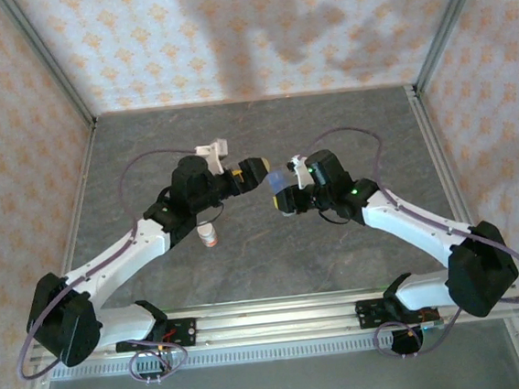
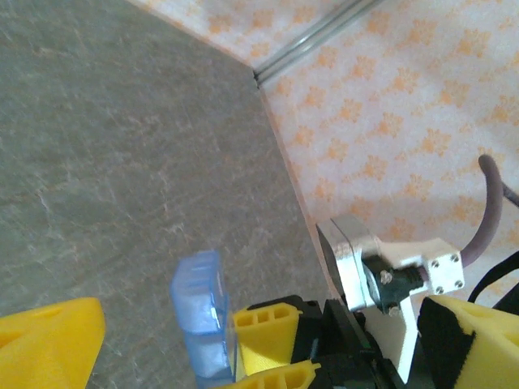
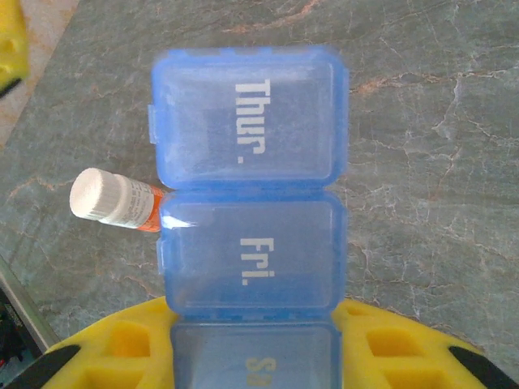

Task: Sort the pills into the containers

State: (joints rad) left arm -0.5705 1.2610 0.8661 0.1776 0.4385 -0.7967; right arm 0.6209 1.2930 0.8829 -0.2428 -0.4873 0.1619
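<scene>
The containers [image 3: 247, 203] are a translucent blue strip whose shut lids read "Thur.", "Fri." and "Sa". My right gripper [image 3: 253, 356] is shut on its near end, a yellow finger on each side, and holds it above the table. From above, the strip [image 1: 283, 177] hangs mid-table between my right gripper [image 1: 286, 195] and my left gripper [image 1: 258, 170]. The left gripper is open, with its yellow fingers [image 2: 49, 344] spread wide and the strip's end [image 2: 200, 312] between and ahead of them, untouched. The pills are out of view.
A small white bottle with an orange band [image 1: 207, 234] sits on the grey table beside the left arm, and shows past the strip's edge [image 3: 113, 200]. Patterned walls and metal rails [image 1: 73, 93] enclose the table.
</scene>
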